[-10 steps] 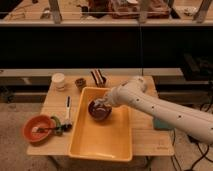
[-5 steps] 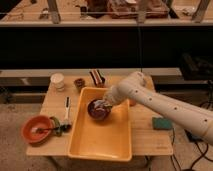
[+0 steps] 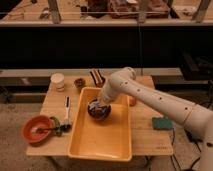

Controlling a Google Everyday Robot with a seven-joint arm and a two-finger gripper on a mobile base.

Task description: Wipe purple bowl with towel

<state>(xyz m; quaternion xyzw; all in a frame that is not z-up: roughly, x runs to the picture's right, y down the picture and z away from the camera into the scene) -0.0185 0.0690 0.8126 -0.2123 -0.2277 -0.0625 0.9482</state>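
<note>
The purple bowl [image 3: 98, 111] sits in the far end of a yellow tub [image 3: 102, 137] on the wooden table. My gripper [image 3: 102, 104] reaches down from the right into the bowl, at its upper right part. A pale grey-blue bit of the towel [image 3: 94, 105] shows under the gripper, inside the bowl. The gripper is shut on it. My white arm [image 3: 150, 97] hides the tub's far right corner.
An orange-red bowl [image 3: 35, 129] with utensils stands at the table's left front, with a brush [image 3: 66, 109] beside it. A white cup [image 3: 58, 80], a small brown cup [image 3: 79, 82] and a striped object [image 3: 96, 76] line the back edge. A green sponge [image 3: 162, 123] lies right of the tub.
The gripper has stayed down in the purple bowl, shifting only slightly over it. The arm's elbow has swung a little. Nothing else on the table has moved.
</note>
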